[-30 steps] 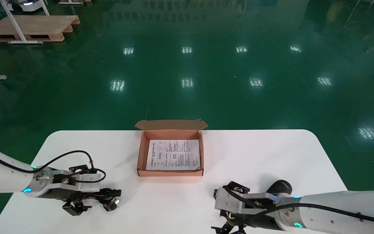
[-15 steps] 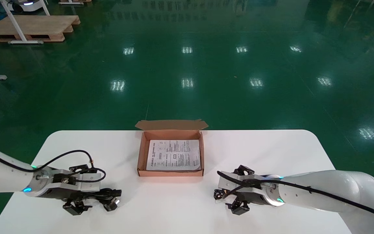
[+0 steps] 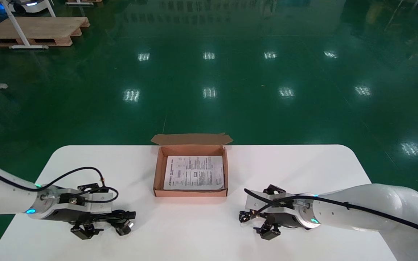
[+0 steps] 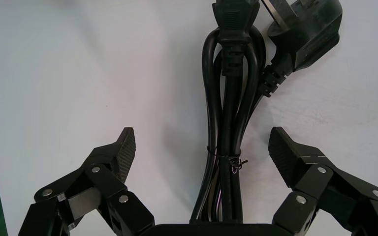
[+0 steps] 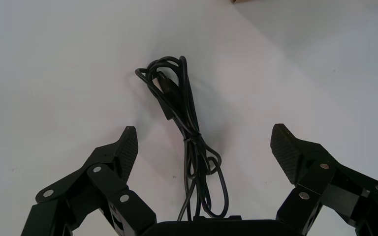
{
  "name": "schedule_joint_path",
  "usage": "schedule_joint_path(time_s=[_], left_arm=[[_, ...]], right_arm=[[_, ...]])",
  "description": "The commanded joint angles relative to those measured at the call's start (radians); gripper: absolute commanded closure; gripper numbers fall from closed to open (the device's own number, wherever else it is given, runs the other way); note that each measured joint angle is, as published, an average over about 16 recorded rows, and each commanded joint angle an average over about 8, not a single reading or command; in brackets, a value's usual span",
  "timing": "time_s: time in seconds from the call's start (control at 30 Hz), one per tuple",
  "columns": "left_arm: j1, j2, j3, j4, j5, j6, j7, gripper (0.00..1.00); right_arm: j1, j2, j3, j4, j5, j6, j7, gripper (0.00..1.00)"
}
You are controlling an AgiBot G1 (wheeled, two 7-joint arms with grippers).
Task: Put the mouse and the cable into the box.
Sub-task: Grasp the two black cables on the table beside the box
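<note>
The white table (image 3: pixel 303 166) carries an open cardboard box (image 3: pixel 191 193) at its middle, lid flap (image 3: pixel 191 139) folded toward the far edge, holding only 1 printed sheet (image 3: pixel 193 172). Neither item is packed yet, so I judge that both placements remain. The left gripper (image 4: pixel 202 142) hangs spread wide astride a tied power cable (image 4: pixel 229 123) near the table's front-left edge, gripping nothing. The right gripper (image 5: pixel 204 140), equally spread, straddles a thin coiled cable (image 5: pixel 195 138) front-right. No mouse shows in any view. Bare tabletop lies between each cable and the box, though both cables sit close to the near edge.
</note>
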Motion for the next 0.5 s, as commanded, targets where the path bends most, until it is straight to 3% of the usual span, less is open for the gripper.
schedule_joint_path(time_s=[0.03, 0.5], left_arm=[[0.000, 0.000, 0.000, -0.001, 0.000, 0.000, 0.000, 1.00], [0.002, -0.001, 0.000, -0.005, 0.000, 0.001, -0.002, 1.00]], right_arm=[[-0.002, 0.001, 0.001, 0.004, 0.001, 0.000, 0.001, 1.00], [-0.008, 0.006, 0.004, 0.018, 0.005, 0.002, 0.006, 1.00]])
